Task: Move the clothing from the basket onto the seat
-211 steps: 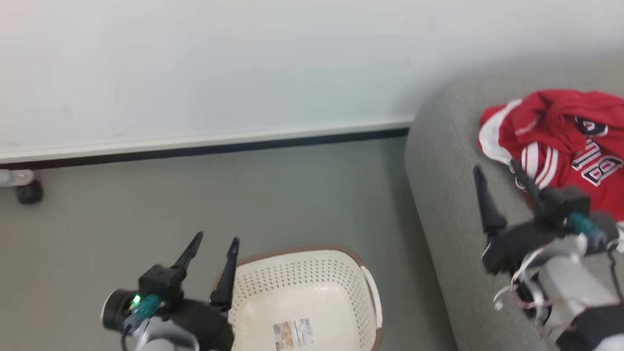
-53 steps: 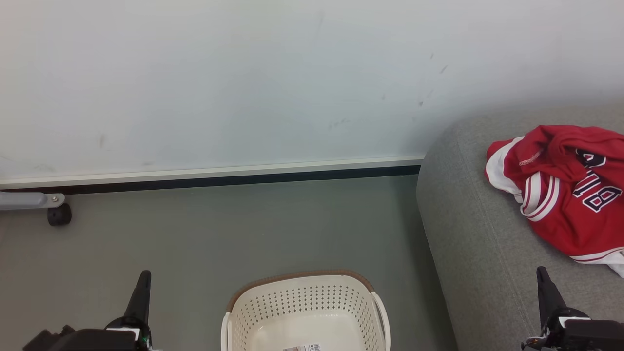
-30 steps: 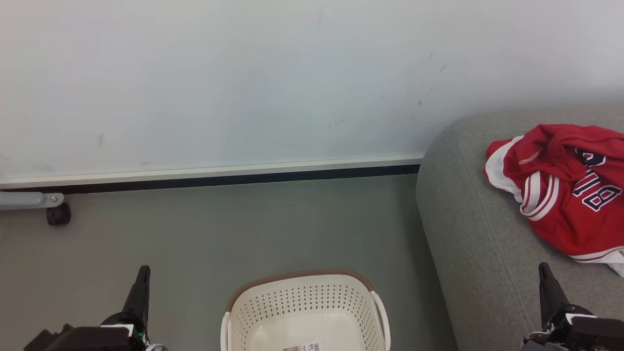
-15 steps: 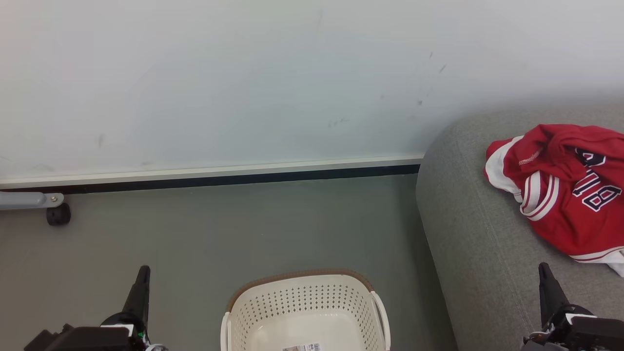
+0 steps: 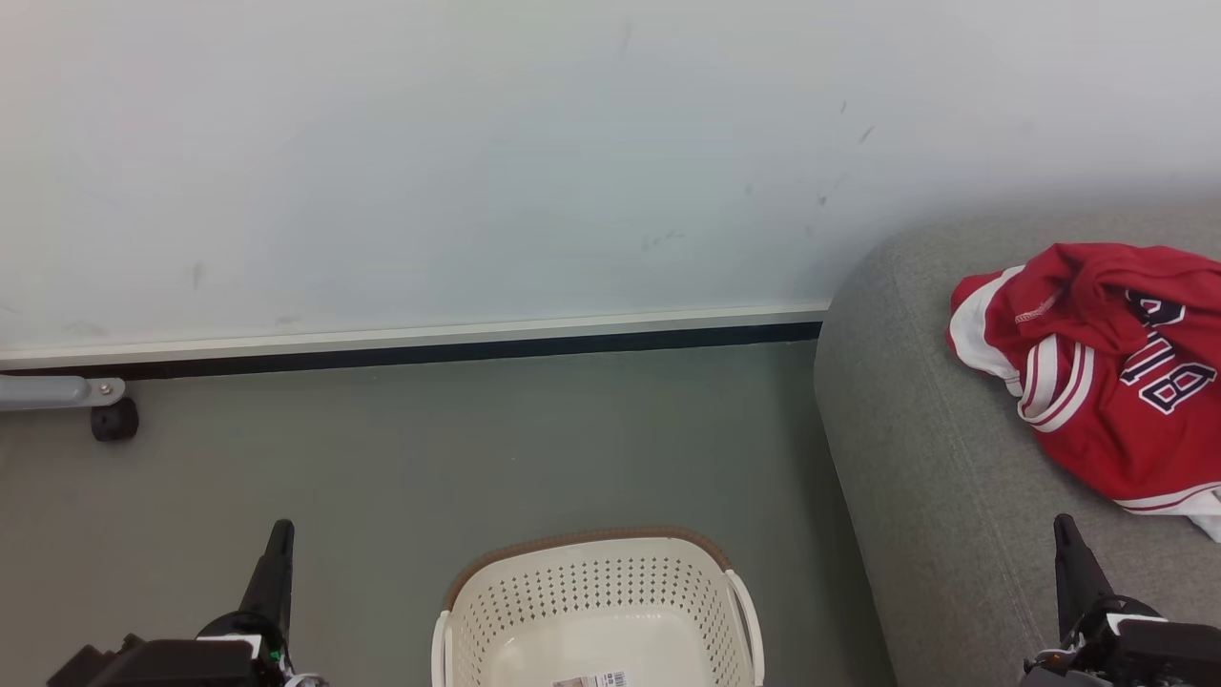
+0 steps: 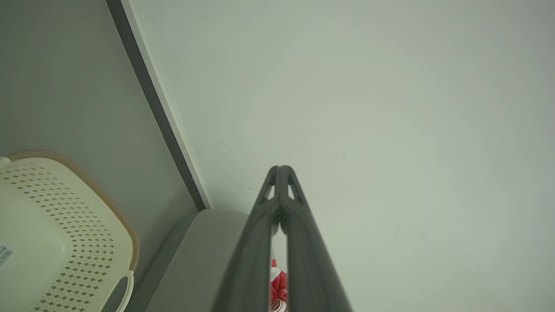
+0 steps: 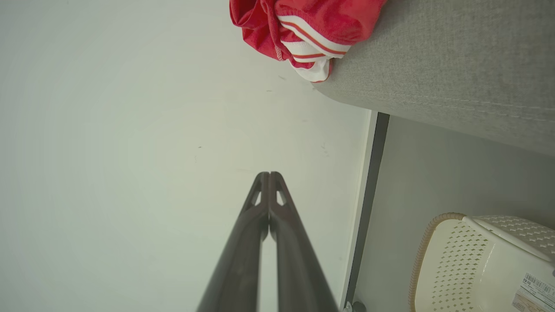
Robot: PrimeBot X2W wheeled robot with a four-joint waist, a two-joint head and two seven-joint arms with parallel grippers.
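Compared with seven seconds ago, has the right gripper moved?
Yes. The right gripper has drawn back along the grey sofa, away from the red jersey; its tip lies short of the jersey's hem.

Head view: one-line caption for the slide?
Laundry basket empty, red jersey lying on the grey sofa, left gripper and right gripper low at the bottom corners.

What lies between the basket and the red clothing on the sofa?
Head view: a strip of bare floor, then bare sofa upholstery; nothing else.

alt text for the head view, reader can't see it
Red clothing lies crumpled on the grey seat at right; the cream basket on the floor shows none. The left gripper and right gripper sit at the lower corners.
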